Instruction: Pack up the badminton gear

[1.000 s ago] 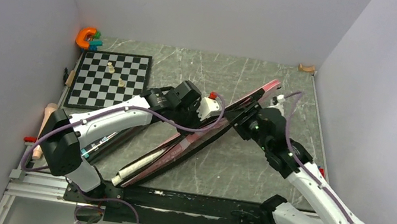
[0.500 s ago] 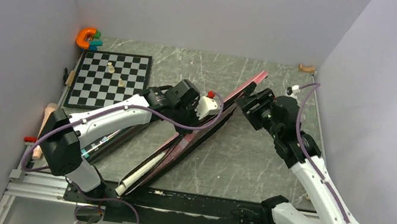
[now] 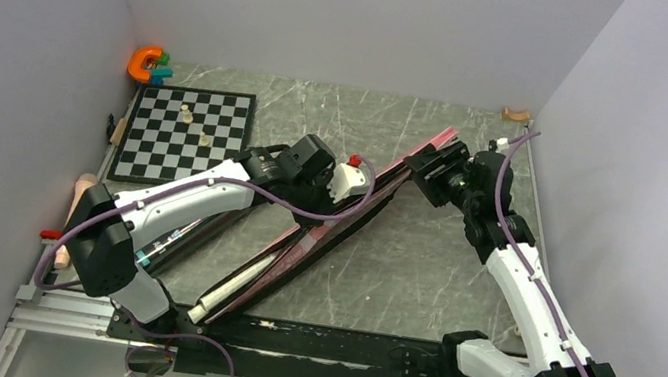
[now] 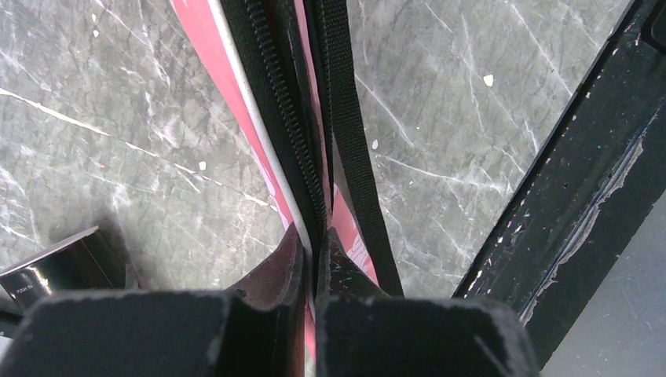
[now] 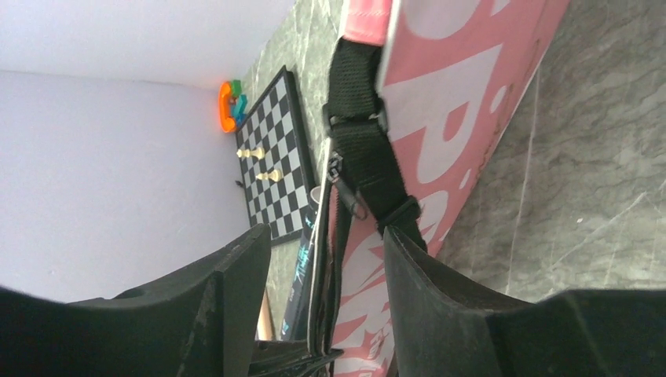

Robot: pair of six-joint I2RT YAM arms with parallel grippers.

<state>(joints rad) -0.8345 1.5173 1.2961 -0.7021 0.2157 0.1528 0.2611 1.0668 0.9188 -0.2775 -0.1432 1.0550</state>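
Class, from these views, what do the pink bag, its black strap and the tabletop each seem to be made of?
The pink bag: probably smooth synthetic fabric, printed white lettering. Its black strap: woven webbing, ribbed texture. The tabletop: grey-green marble look, white veins; perhaps printed laminate.

left gripper (image 4: 314,253) clamped on the zipper (image 4: 271,98) edge of the pink bag (image 4: 198,35), black strap (image 4: 351,137) just beside, marbled tabletop (image 4: 110,118) underneath, scuffed black rail (image 4: 585,177) on right
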